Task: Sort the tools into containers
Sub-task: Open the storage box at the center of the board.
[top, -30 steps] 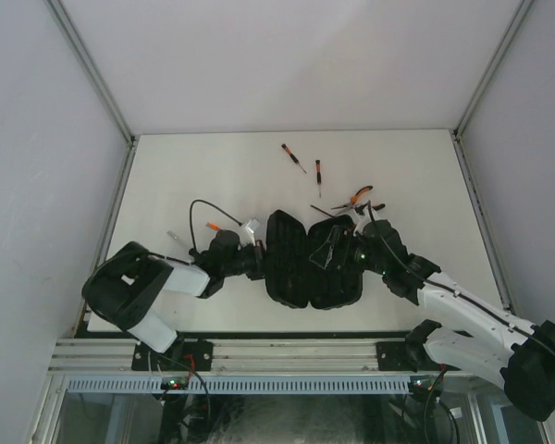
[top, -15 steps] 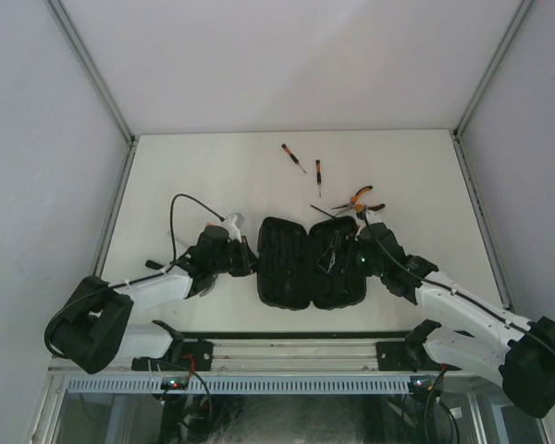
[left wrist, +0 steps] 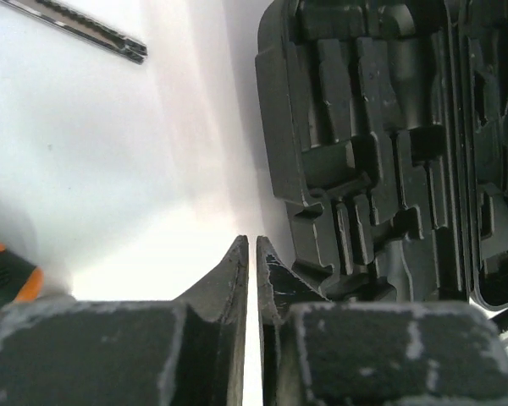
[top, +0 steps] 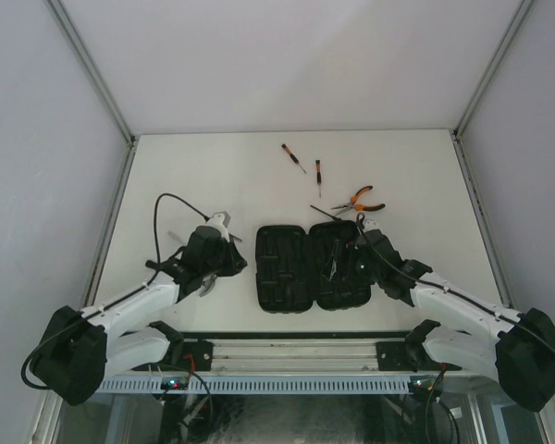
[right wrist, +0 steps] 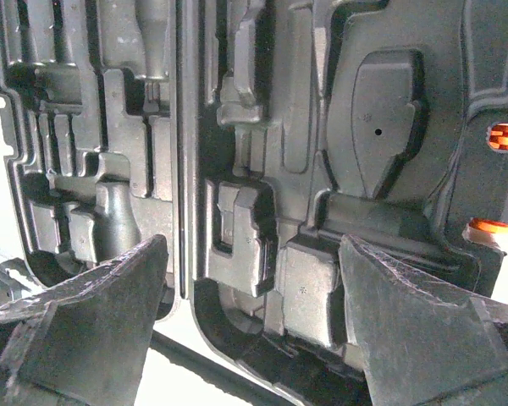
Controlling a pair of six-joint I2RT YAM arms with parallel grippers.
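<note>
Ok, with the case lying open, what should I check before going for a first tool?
1. Tool case open flat: ok.
2. Slots free: ok, those visible in both wrist views look empty.
3. Left gripper free: ok, fingers almost together with nothing between them, beside the case's left edge.
4. Right gripper ready: ok, wide open above the case, holding nothing.
5. Tools in sight: ok, pliers and screwdrivers lie on the table beyond the case.
6. Tool beside the left gripper identified: cannot tell; only an orange handle end shows at the left wrist view's edge.
</note>
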